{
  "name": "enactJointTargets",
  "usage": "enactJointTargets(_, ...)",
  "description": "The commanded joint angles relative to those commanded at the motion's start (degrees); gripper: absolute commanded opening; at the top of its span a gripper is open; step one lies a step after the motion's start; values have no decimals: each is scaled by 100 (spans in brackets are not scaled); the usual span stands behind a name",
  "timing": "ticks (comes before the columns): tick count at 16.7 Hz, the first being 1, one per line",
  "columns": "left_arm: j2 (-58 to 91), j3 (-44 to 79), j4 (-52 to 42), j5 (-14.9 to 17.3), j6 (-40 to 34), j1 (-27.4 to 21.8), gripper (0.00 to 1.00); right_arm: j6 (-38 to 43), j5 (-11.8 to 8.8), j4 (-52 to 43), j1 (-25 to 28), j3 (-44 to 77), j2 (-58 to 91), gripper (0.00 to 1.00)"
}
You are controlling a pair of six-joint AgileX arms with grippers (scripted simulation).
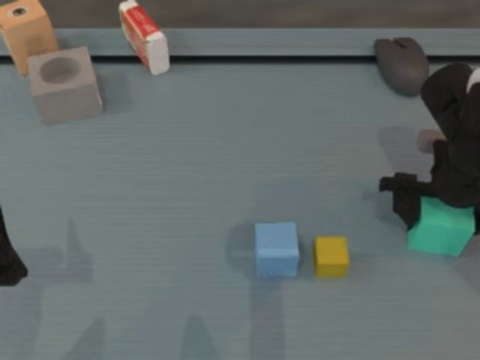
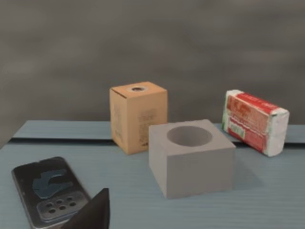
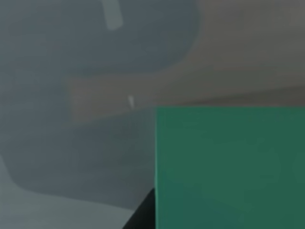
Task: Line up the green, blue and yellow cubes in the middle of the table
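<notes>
The teal-green cube (image 1: 441, 229) is at the right side of the table (image 1: 187, 187), and my right gripper (image 1: 437, 211) is shut on it from above. In the right wrist view the green cube (image 3: 228, 167) fills the near field, with one dark fingertip (image 3: 143, 217) pressed against its side. The light blue cube (image 1: 277, 249) and the smaller mustard-yellow cube (image 1: 331, 256) sit side by side near the table's middle, a small gap between them. My left arm (image 1: 9, 264) is parked at the left edge. One of its fingers (image 2: 94, 212) shows, with nothing held.
A grey block with a round hole (image 1: 64, 84), a tan cardboard box (image 1: 26, 31) and a red-and-white packet (image 1: 144, 36) stand at the back left. A dark grey mouse (image 1: 403, 65) lies at the back right. A black flat device (image 2: 50, 195) lies near the left gripper.
</notes>
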Motion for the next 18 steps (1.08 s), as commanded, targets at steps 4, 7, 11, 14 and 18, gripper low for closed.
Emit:
enactJointTargets(4, 0, 0, 0, 0, 0, 0, 100, 0, 0, 0, 0, 0, 0, 0)
enactJointTargets(7, 0, 0, 0, 0, 0, 0, 100, -6, 23, -46, -12, 28, -70, 0)
enactJointTargets(11, 0, 0, 0, 0, 0, 0, 100, 7, 24, -674, -4, 399, -285, 0)
enactJointTargets(14, 0, 0, 0, 0, 0, 0, 100, -11, 21, -1312, 24, 766, -546, 0)
enactJointTargets(18, 0, 0, 0, 0, 0, 0, 100, -24, 20, -1514, 35, 898, -667, 0)
